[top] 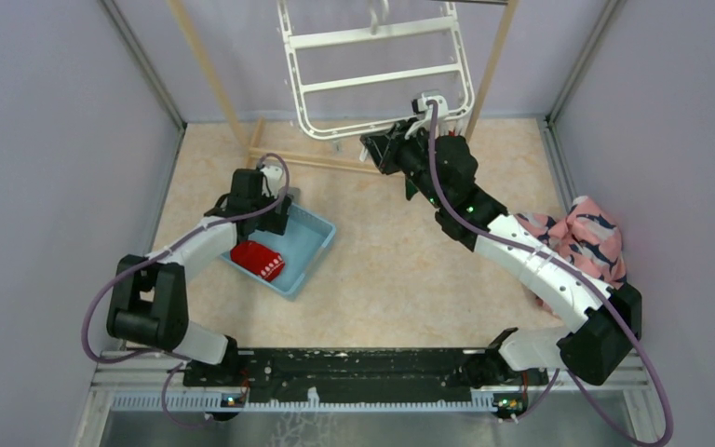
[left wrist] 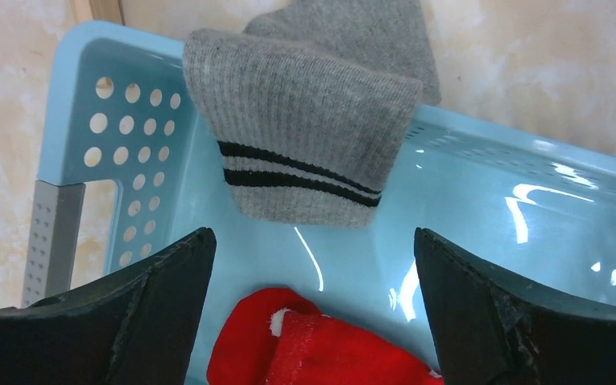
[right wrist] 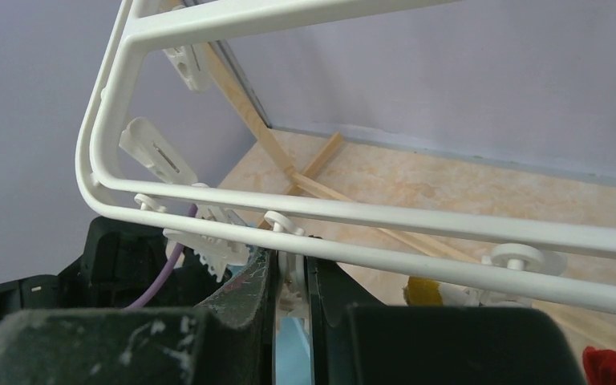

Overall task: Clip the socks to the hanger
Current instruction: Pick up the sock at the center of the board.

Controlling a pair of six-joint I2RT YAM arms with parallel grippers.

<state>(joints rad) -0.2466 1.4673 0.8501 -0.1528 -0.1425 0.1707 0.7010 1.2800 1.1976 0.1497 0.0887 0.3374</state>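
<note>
A grey sock [left wrist: 313, 120] with black-white stripes hangs over the far rim of a light blue basket [left wrist: 481, 208]. A red sock with white trim [left wrist: 321, 349] lies on the basket floor, also in the top view [top: 258, 260]. My left gripper [left wrist: 313, 265] is open and empty just above the red sock, in front of the grey sock; from above it [top: 270, 200] is over the basket's far corner. The white hanger [top: 377, 74] hangs at the back. My right gripper [top: 382, 144] is at its bottom bar [right wrist: 449, 233], shut on a white clip [right wrist: 293, 269] under that bar.
The basket [top: 309, 244] sits left of centre. A wooden pole rack [top: 214, 74] holds the hanger, with its base bars [top: 317, 160] on the table. A pink shark-print cloth [top: 586, 233] lies at the right beside my right arm. A small yellow-white thing [right wrist: 425, 290] hangs under the bar.
</note>
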